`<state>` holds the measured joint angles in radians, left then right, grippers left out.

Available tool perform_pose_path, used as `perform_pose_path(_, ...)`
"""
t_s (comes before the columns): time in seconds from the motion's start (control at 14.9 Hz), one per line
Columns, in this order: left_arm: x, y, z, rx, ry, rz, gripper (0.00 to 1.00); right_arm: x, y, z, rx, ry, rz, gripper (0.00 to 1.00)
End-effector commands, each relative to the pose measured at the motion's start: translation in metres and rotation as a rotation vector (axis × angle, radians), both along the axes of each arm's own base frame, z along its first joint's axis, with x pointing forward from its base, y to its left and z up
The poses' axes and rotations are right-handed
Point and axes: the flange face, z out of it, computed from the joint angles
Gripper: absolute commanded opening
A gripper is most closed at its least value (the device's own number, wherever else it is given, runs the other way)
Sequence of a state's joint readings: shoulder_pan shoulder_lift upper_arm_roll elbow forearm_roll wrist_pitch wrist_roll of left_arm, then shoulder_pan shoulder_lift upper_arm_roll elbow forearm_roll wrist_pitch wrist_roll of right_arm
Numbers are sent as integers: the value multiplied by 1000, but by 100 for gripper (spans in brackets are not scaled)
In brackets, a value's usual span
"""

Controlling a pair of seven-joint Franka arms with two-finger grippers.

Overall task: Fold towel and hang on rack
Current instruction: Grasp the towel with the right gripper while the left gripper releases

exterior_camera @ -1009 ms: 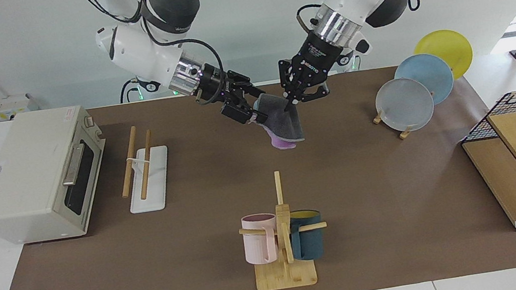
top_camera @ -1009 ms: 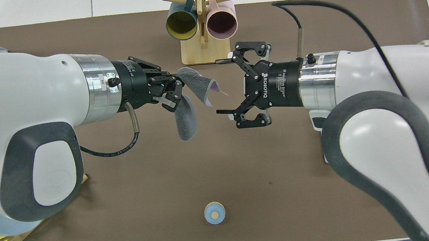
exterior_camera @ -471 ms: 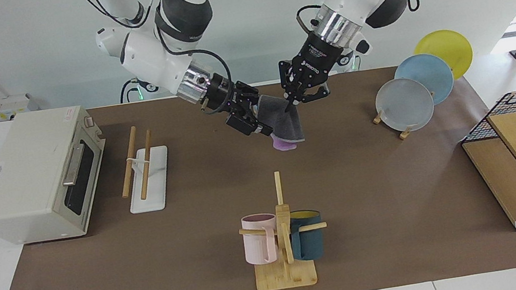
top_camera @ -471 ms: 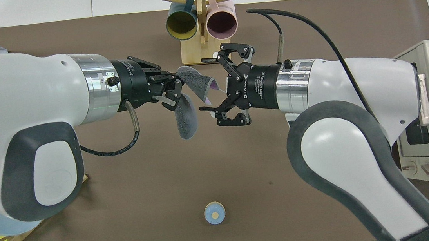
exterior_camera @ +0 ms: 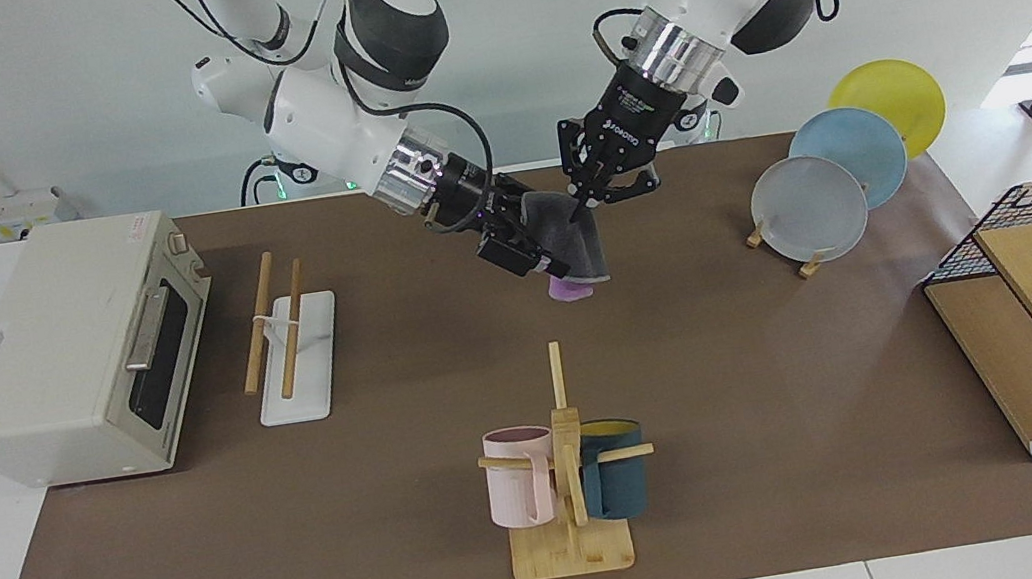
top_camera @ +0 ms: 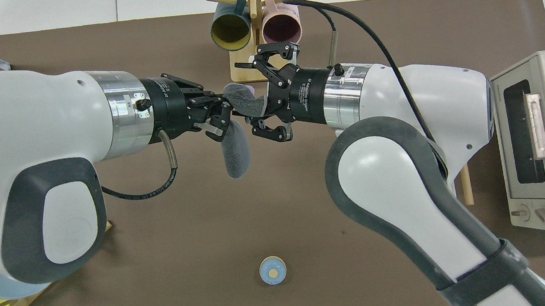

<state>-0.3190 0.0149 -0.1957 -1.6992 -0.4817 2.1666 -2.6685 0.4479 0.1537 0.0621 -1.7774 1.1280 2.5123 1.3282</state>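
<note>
Two grippers meet at one soft towel (exterior_camera: 570,241) held in the air over the middle of the brown worktop (exterior_camera: 739,369). It hangs in limp folds, fuzzy dark grey outward with a sliver of purple at its lowest edge. The left gripper (exterior_camera: 578,208) pinches its top corner, fingertips clamped tight on the cloth. The right gripper (exterior_camera: 538,244) presses in beside it, its black fingers spread around a fold of the cloth; whether they grip it I cannot tell. Toward the right arm's end of the worktop stands the rack (exterior_camera: 285,337): two slim pale wooden rods on a white wire support over a flat white base. Just beside it sits a boxy cream toaster oven (exterior_camera: 70,352). A bamboo mug stand (exterior_camera: 566,484) with pink and teal mugs stands farther from the robots.
</note>
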Motion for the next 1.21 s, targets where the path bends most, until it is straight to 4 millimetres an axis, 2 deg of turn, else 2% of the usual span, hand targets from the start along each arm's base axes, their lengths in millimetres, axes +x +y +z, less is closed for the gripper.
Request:
perform_pose_path(0.0,-8,3,1,-9,-1,26,0,2,3,3,-17,-63,46,3)
perform_pose_path(0.07,-8,3,1,-9,-1,26,0,1,4,2,-30,-87,70,0)
perform_pose_path(0.34,-8,4,-1,-6,3,27,0,-2,3,-2,-142,-222,230,0)
perform_pose_path(0.54,-10,5,-3,-3,7,27,0,-6,3,-5,-192,-225,327,0)
perform_pose_path(0.67,-10,5,-3,3,0,16,0,-8,-4,-9,-290,-261,443,0)
perform_pose_path(0.74,-11,5,-3,5,-4,10,61,-10,-9,-11,-339,-296,522,0)
perform_pose_path(0.81,-11,5,-2,6,-4,9,100,-12,-21,-15,-382,-348,638,0)
perform_pose_path(1.01,-11,8,-5,12,1,11,100,-7,-58,-21,-399,-399,774,0)
perform_pose_path(1.14,-11,9,-7,52,-20,3,100,-10,-78,-23,-435,-410,885,0)
